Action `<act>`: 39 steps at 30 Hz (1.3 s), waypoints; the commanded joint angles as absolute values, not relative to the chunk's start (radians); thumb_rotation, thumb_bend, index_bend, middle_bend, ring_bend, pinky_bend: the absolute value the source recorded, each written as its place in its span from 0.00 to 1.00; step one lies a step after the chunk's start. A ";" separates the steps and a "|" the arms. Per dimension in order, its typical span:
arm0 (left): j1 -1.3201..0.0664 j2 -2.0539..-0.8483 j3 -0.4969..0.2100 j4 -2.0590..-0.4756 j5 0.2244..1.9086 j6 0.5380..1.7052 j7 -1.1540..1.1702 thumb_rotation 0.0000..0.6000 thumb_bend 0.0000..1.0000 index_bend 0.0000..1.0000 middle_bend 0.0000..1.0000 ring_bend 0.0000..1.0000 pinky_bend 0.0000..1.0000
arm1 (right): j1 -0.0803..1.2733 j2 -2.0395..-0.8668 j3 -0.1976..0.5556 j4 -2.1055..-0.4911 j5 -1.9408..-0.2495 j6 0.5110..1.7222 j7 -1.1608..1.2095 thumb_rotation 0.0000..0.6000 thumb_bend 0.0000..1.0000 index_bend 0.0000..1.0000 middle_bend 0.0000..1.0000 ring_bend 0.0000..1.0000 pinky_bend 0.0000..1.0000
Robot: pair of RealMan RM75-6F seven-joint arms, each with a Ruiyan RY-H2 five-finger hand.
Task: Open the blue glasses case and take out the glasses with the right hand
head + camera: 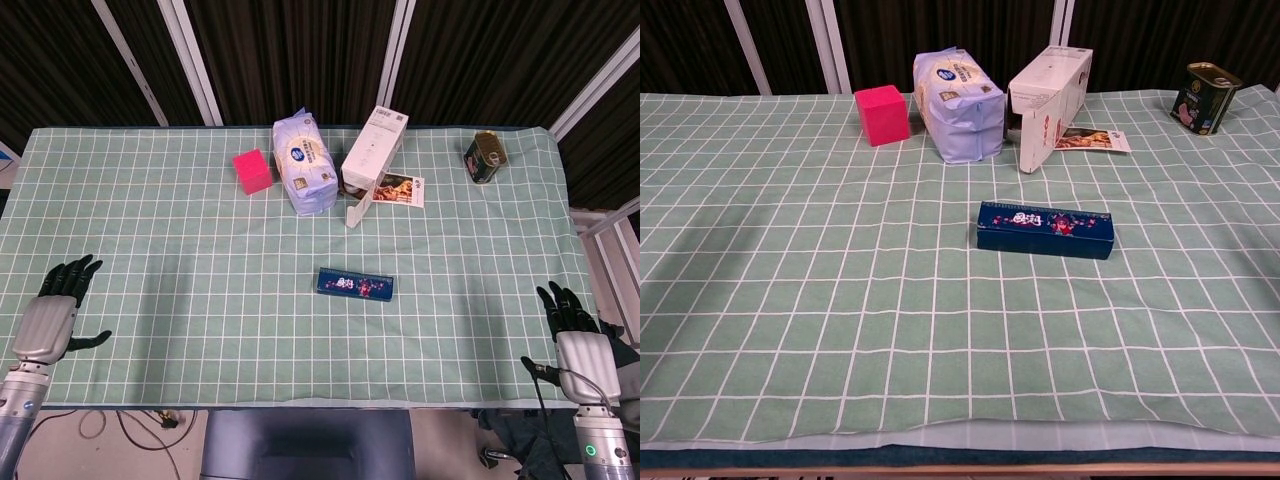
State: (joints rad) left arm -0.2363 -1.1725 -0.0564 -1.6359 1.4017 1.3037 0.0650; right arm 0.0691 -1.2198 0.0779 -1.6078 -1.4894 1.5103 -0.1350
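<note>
Right hand (578, 335) sits empty at the near right edge of the table (150, 220), fingers apart and pointing away from me, well apart from everything on the cloth. Left hand (55, 310) is the same story at the near left edge, spread and holding nothing. Neither hand shows in the chest view.

I've got the blue glasses case (355, 284) lying flat and closed in the middle of the table, a little toward the near side, long side across my view. Nothing touches it. The lid seam isn't clear to me from either camera, so I can't tell which edge opens.

Far side holds a pink cube (252, 171), a pale blue packet (305, 165), an open white carton (373, 152) with a printed card (398, 189) beside it, and a tin (485, 157) far right.

Risks as I see them: the case is light and loose on cloth, so prying one-handed could just shove it along or spin it. Picking the hinge edge by mistake would waste the attempt. If the lid springs back, the glasses could spill or get pinched.
</note>
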 commanded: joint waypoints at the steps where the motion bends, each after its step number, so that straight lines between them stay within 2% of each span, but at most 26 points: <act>1: -0.235 -1.169 -0.055 -1.638 1.405 1.305 0.060 1.00 0.00 0.00 0.00 0.00 0.00 | 0.069 -1.220 0.078 -1.613 -1.485 1.507 -0.140 1.00 0.07 0.00 0.00 0.00 0.24; 11: -0.241 -1.162 -0.059 -1.637 1.400 1.294 0.037 1.00 0.00 0.00 0.00 0.00 0.00 | 0.124 -1.227 0.117 -1.710 -1.426 1.431 -0.229 1.00 0.07 0.00 0.00 0.00 0.24; 19: -0.245 -1.156 -0.060 -1.639 1.401 1.286 0.022 1.00 0.00 0.00 0.00 0.00 0.00 | 0.259 -1.341 0.196 -1.756 -1.303 1.299 -0.412 1.00 0.07 0.00 0.00 0.00 0.24; 27: -0.250 -1.148 -0.066 -1.644 1.382 1.271 0.007 1.00 0.00 0.00 0.00 0.00 0.00 | 0.407 -1.508 0.287 -1.678 -1.155 1.212 -0.548 1.00 0.09 0.00 0.00 0.00 0.24; 39: -0.257 -1.140 -0.073 -1.649 1.357 1.248 -0.012 1.00 0.00 0.00 0.00 0.00 0.00 | 0.524 -1.696 0.314 -1.524 -1.038 1.182 -0.612 1.00 0.09 0.00 0.00 0.00 0.24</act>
State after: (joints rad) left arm -0.2568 -1.1410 -0.0725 -1.6484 1.3582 1.2485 -0.0110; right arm 0.5090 -1.6746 0.3120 -1.5467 -1.0533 1.1874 -0.6056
